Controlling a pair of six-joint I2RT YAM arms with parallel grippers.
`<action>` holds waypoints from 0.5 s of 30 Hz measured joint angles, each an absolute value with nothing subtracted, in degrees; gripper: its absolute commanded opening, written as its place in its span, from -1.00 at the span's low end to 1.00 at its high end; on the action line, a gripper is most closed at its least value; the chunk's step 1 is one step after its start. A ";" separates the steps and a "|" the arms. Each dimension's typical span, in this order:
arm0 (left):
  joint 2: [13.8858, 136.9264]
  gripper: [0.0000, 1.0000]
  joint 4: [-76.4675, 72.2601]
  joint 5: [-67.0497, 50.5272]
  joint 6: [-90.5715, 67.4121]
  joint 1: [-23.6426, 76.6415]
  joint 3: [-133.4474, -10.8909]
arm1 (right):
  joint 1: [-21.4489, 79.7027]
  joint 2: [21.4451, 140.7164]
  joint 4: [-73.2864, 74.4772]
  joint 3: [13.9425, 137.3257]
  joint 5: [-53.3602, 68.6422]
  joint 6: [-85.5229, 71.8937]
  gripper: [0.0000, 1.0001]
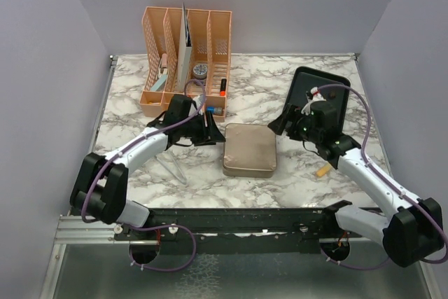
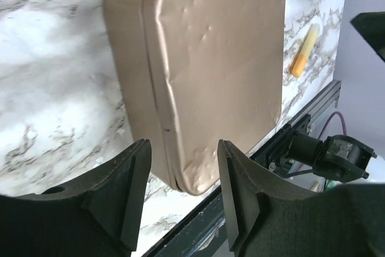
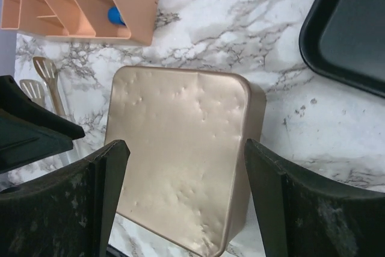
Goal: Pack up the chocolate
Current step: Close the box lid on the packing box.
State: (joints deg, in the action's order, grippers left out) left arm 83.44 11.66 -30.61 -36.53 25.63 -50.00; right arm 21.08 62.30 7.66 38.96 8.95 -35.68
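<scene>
Chocolate is nowhere in view. You have only the square gold tin [image 1: 249, 150], lid on, lying mid-table between your arms, so any pieces may be shut inside. Your left gripper [image 1: 212, 133] leans in low at the tin's left edge, jaws parted and empty. Your right gripper [image 1: 282, 125] reaches in from the black tray [image 1: 329, 82] side, jaws spread wide, gripping nothing. They flank it, probably for the lid.

Marble table [image 1: 262, 82] with gold tin [image 1: 249, 149], black tray [image 1: 308, 82], peach organizer [image 1: 157, 54], yellow marker [image 1: 323, 170].
</scene>
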 measured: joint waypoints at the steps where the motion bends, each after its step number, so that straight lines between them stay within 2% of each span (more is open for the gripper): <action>1: 82.67 0.09 11.75 -30.61 -36.56 24.95 -49.52 | 21.23 62.04 9.08 40.42 8.10 -34.02 0.65; 8: 75.22 -0.03 9.93 -30.89 -37.32 21.37 -43.77 | 28.16 61.67 13.45 46.33 3.95 -22.79 0.64; 15: 71.13 -0.03 6.68 -32.56 -40.60 21.39 -33.23 | 46.06 67.16 13.30 48.64 -3.95 -13.43 0.65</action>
State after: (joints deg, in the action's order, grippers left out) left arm 71.13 6.68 -32.56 -40.60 21.39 -33.23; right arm 46.06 67.16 13.30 48.64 -3.95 -13.43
